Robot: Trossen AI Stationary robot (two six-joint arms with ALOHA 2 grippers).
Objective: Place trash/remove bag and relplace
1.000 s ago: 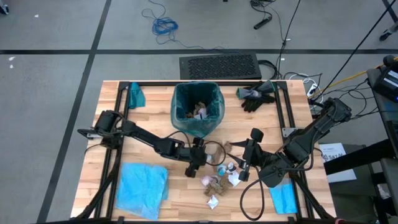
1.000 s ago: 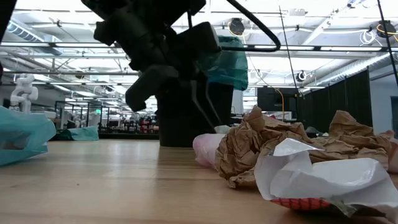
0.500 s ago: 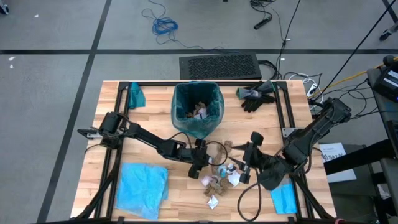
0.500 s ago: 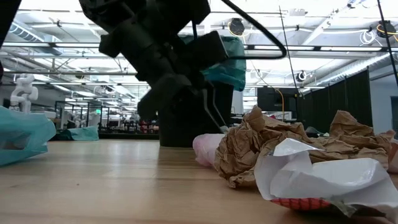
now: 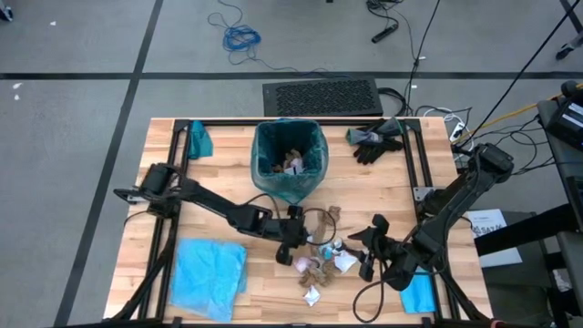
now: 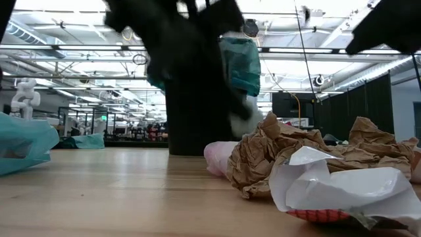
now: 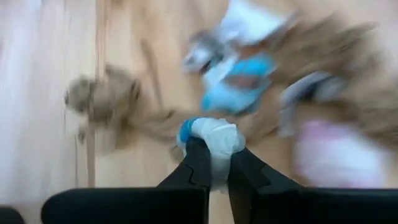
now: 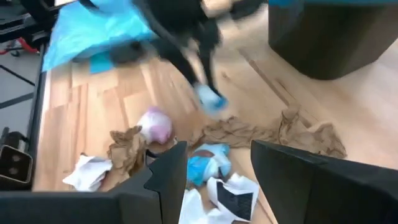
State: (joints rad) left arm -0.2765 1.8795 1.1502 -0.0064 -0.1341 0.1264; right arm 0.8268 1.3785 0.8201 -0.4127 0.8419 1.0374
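Note:
My left gripper [image 5: 307, 245] is shut on a small white and blue wrapper wad [image 7: 214, 135], one piece of the trash. The wad is at the left side of the trash pile [image 5: 323, 266], which is brown paper wads and white wrappers lying on the table. My right gripper [image 8: 217, 180] hovers open just right of the pile, pointing at it with nothing between its fingers. The bin with the dark teal bag [image 5: 290, 160] stands behind the pile and has scraps inside. A sky-blue bag [image 5: 208, 273] lies flat at the near left. My left gripper pinches the white and blue wrapper wad [image 7: 217, 144] between its two fingertips. The fingers [image 8: 200, 73] slant down onto it from the table's left. The wad sits at the fingers' ends, a little above the table and the rest of the pile.
Black gloves [image 5: 375, 138] lie at the far right and a teal cloth [image 5: 199, 139] at the far left. A small blue folded cloth [image 5: 417, 292] lies at the near right, beside my right arm. Bare wood shows between the bin and the pile.
My left gripper has shut on the wrapper wad and raised it slightly off the table. My right gripper has come down and toward the table's near edge, rolling as it went, and now hovers well above the table beside the pile, still open.

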